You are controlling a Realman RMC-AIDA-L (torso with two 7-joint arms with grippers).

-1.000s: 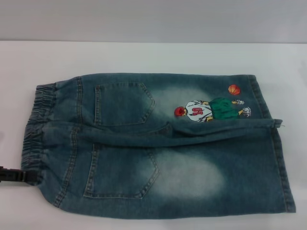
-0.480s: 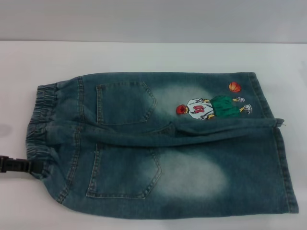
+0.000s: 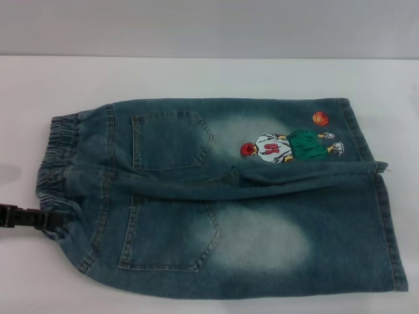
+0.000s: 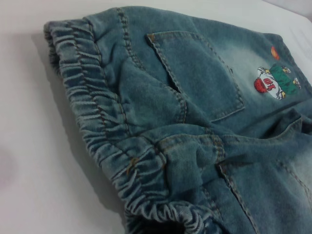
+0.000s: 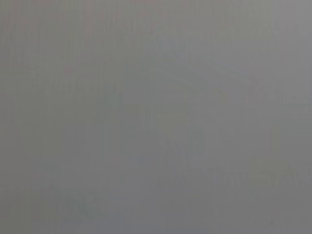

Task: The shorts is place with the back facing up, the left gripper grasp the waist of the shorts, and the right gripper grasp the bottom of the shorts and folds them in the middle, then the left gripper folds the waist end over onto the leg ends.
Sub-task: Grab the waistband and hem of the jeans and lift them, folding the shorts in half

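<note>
1. Left gripper (image 3: 55, 222): comes in low from the table's left edge in the head view, its tip touching the near corner of the waist end (image 3: 55, 170). The tip is buried in the bunched elastic; whether the jaws are closed on the cloth or merely against it, I cannot tell.
2. Shorts (image 3: 222, 196): lying flat on the white table (image 3: 196, 75), back up, waist to the left and legs to the right. They fill most of the table's near and middle area.
3. Near leg: one patch pocket (image 3: 173, 235) and a pale faded patch to its right.
4. A raised crease runs between the two legs, from the waist toward the hems.
5. Far leg: second pocket (image 3: 171, 140), then the basketball-player print (image 3: 288, 147) with an orange ball (image 3: 320, 118) above it, near the hem.
6. Bottom of the shorts (image 3: 386, 229): straight stitched hems at the right, lying on the table.
7. Left wrist view: the puckered elastic (image 4: 97, 112) is close up, with a pocket and the print beyond.
8. Right gripper: not visible; its wrist view shows only plain grey.
</note>
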